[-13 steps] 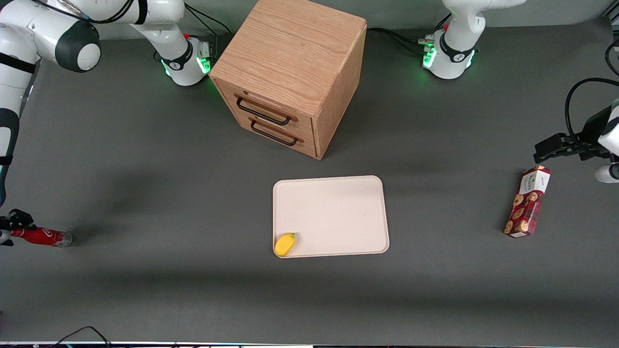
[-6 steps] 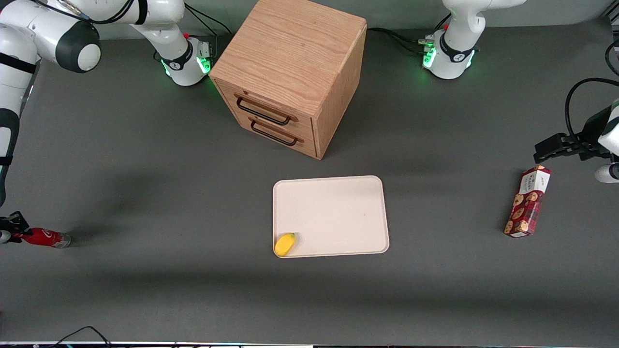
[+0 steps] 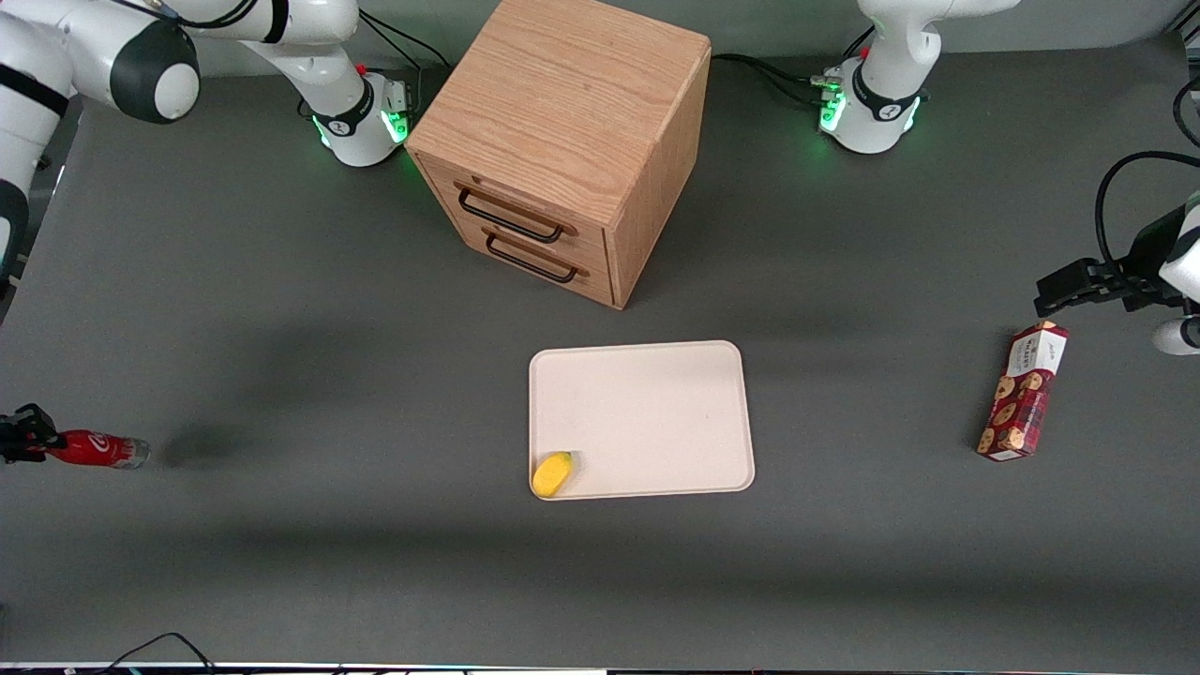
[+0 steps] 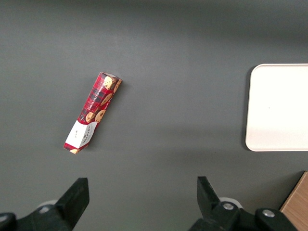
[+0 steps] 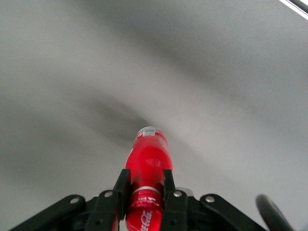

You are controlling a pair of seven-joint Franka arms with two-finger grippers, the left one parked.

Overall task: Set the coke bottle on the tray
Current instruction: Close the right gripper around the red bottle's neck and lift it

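Note:
The coke bottle point(image 3: 92, 449) is a small slim red bottle held upright at the working arm's end of the table. My gripper point(image 3: 28, 441) is shut on its neck end and holds it well above the table; its shadow lies on the grey surface close by. In the right wrist view the two black fingers point(image 5: 121, 188) clamp the bottle point(image 5: 147, 161) on both sides, its clear base pointing away from the wrist. The pale beige tray point(image 3: 647, 412) lies flat mid-table, in front of the drawer cabinet, far from the bottle. It also shows in the left wrist view point(image 4: 279, 106).
A small yellow object point(image 3: 552, 473) sits on the tray's near corner. The wooden drawer cabinet point(image 3: 562, 141) stands farther from the camera than the tray. A red cookie box point(image 3: 1022, 392) lies toward the parked arm's end, also seen in the left wrist view point(image 4: 92, 112).
The gripper with the bottle has risen a little from the table; the bottle's shadow has drawn apart from it toward the tray.

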